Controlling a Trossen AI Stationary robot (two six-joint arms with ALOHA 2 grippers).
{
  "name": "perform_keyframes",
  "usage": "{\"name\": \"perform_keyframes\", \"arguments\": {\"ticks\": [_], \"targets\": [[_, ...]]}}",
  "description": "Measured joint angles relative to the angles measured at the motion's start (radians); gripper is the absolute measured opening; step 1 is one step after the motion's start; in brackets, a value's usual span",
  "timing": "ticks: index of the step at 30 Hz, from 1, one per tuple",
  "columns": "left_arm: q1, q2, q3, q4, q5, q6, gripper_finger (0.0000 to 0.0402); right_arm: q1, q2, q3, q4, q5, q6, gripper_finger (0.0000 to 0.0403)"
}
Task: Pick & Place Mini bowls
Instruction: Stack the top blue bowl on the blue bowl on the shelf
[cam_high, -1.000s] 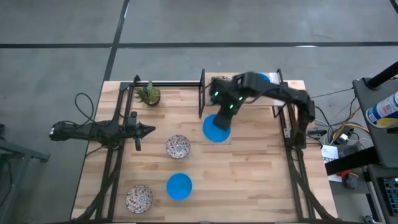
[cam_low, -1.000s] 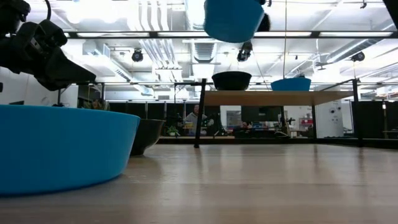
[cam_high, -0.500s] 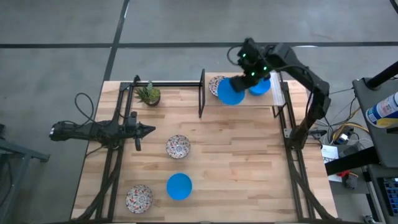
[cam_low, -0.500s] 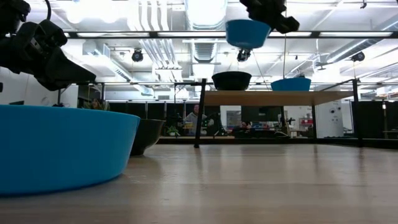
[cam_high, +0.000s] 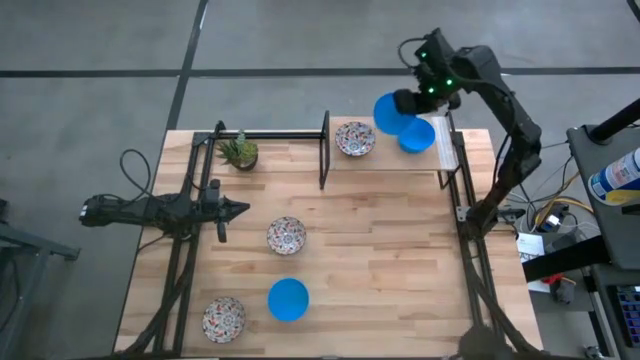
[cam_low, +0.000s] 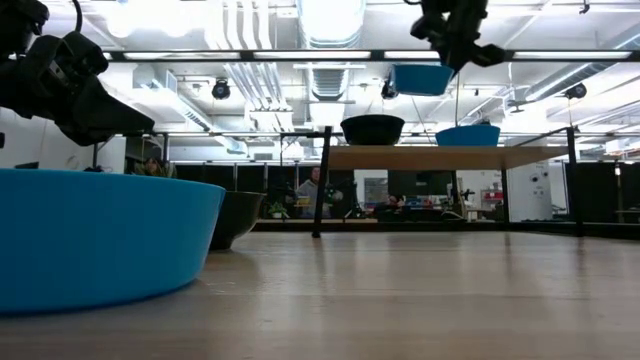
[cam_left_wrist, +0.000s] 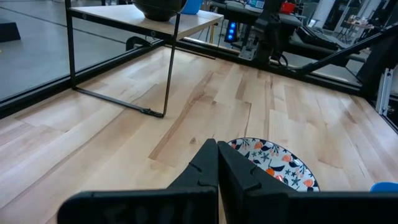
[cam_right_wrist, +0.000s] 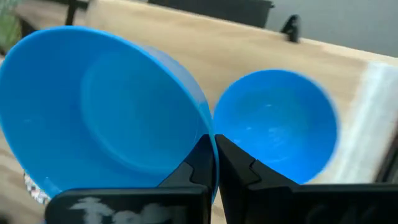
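surface: pale wooden plank table (cam_high: 400, 260) with a raised wooden shelf (cam_high: 385, 158) at its far edge.
right claw (cam_high: 408, 101): clamped on the rim of a plain bright blue round bowl (cam_high: 390, 113), held above the shelf.
beside the claw: a second blue bowl (cam_high: 417, 135) on the shelf; farther off, a speckled white bowl (cam_high: 355, 138).
left claw (cam_high: 243, 209): fingers together, holding nothing, over the table beside another speckled bowl (cam_high: 286, 235).

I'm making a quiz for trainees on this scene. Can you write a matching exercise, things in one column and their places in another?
Things:
1. blue bowl in the right gripper
2. second blue bowl
3. potted plant
4. left gripper

Places:
A. back left of the table
B. resting on the raised shelf
C. held in the air above the shelf
D. low beside a patterned bowl

Pairs: 1-C, 2-B, 3-A, 4-D
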Motion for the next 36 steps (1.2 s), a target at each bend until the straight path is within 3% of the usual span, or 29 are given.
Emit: {"name": "perform_keyframes", "arguments": {"ticks": [7,21,36], "targets": [[0.0,0.0,0.0,0.0,0.0,0.0,0.0,-0.102,-0.043,-0.06,0.002,-0.007,-0.011,0.0008],[0.0,0.0,0.0,0.0,0.0,0.0,0.0,-0.199,-0.189,-0.378,0.005,-0.007,-0.03,0.0008],[0.0,0.0,0.0,0.0,0.0,0.0,0.0,-0.2,-0.181,-0.391,0.041,0.0,-0.036,0.0008]]}}
